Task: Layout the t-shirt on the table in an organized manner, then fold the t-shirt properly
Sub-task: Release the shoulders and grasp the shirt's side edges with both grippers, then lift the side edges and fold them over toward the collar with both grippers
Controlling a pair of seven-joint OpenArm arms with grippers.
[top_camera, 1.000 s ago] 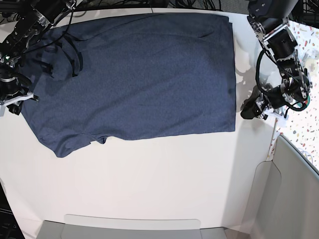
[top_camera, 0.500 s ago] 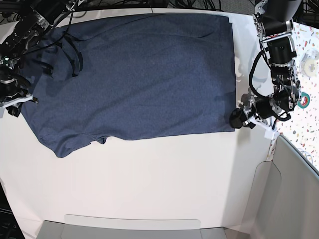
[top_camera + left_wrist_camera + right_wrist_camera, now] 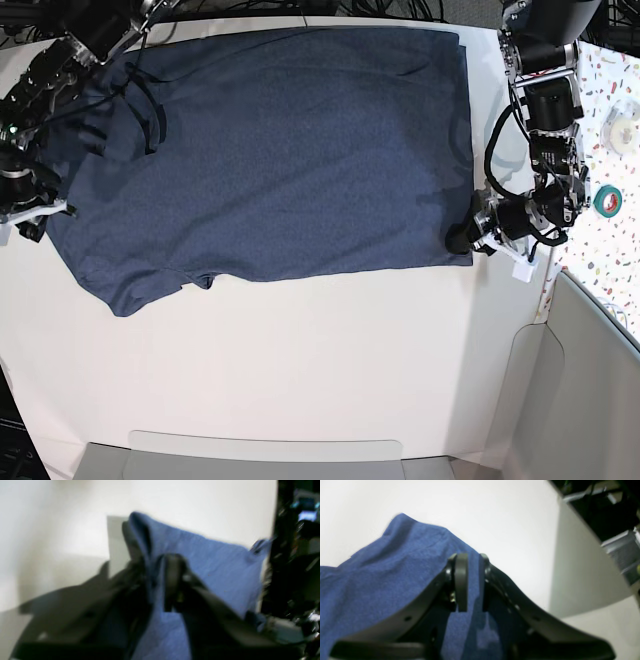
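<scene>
The t-shirt (image 3: 270, 160) lies spread flat across the upper half of the tabletop (image 3: 300, 370), lettering not showing. The left end effector (image 3: 468, 238), which stood wide and clear of the cloth a moment ago at 3 o'clock, has moved in onto the hem corner and closed; its blurred wrist view suggests cloth is pinched between its fingers (image 3: 172, 580). The right end effector (image 3: 470, 580), at 9 o'clock, stays narrow, held empty above the cloth near the left edge. With only the left end effector at the cloth, the shirt is not yet ready for a fold.
</scene>
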